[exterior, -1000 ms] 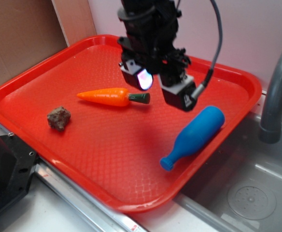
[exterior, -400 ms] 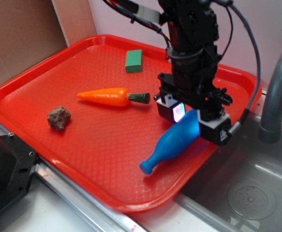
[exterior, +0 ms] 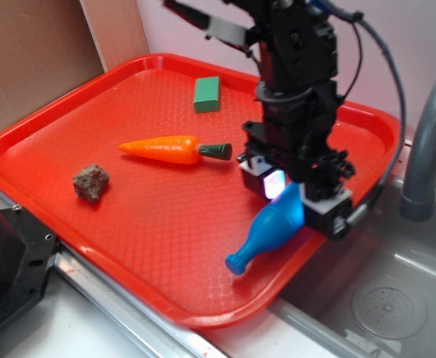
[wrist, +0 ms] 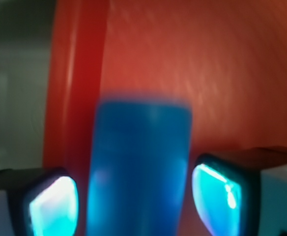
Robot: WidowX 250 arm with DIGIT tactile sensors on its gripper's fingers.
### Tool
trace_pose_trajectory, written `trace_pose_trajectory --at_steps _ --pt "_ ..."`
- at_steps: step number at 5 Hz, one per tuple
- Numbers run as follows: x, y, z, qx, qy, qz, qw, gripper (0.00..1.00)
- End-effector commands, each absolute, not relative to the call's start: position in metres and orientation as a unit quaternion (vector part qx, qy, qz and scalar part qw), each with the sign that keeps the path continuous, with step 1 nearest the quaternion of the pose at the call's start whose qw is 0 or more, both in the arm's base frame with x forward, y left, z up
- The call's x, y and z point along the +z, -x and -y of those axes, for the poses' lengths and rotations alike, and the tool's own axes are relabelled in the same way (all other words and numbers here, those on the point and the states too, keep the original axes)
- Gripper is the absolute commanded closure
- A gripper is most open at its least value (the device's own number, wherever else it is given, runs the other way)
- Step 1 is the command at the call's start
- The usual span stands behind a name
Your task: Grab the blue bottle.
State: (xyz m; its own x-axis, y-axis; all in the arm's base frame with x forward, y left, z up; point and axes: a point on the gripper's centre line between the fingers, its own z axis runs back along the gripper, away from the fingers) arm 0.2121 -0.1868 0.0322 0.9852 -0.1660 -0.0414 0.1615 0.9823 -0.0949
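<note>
The blue bottle [exterior: 272, 225] lies on the red tray [exterior: 158, 224] near its right edge, cap towards the tray's front. My gripper [exterior: 296, 198] is lowered over the bottle's body, one finger on each side. In the wrist view the bottle [wrist: 141, 162] fills the space between the two glowing pads [wrist: 52, 206], with a thin gap on either side. The gripper [wrist: 136, 204] is open around the bottle.
An orange toy carrot [exterior: 169, 149], a brown lump [exterior: 91, 183] and a green block [exterior: 207, 94] also lie on the tray. A metal sink [exterior: 397, 298] and grey faucet [exterior: 427, 142] are to the right. Cardboard [exterior: 31, 60] stands at the left.
The gripper has moved from the middle of the tray to the right and down over the blue bottle. The bottle was turned and shifted a little, its cap now nearer the tray's front.
</note>
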Motion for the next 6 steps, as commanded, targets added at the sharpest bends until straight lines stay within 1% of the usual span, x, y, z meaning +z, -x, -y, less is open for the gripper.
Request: trace_pose_trajectory --at_steps 1,2,3,4,5,6 --pt "0.050 -0.214 0.154 -0.104 0.062 -0.035 0.992 0.00" --pt "0.048 -0.220 0.145 -0.114 0.071 -0.047 0.990 0.00" --pt "0.037 -0.210 0.137 -0.129 0.068 -0.054 0.988 0.00" --pt "0.029 -0.222 0.152 -0.200 0.071 -0.065 0.975 0.00" --pt "0.025 -0.221 0.167 -0.272 0.068 -0.066 0.958 0.04" --pt "0.020 -0.193 0.172 -0.295 0.070 -0.059 0.951 1.00"
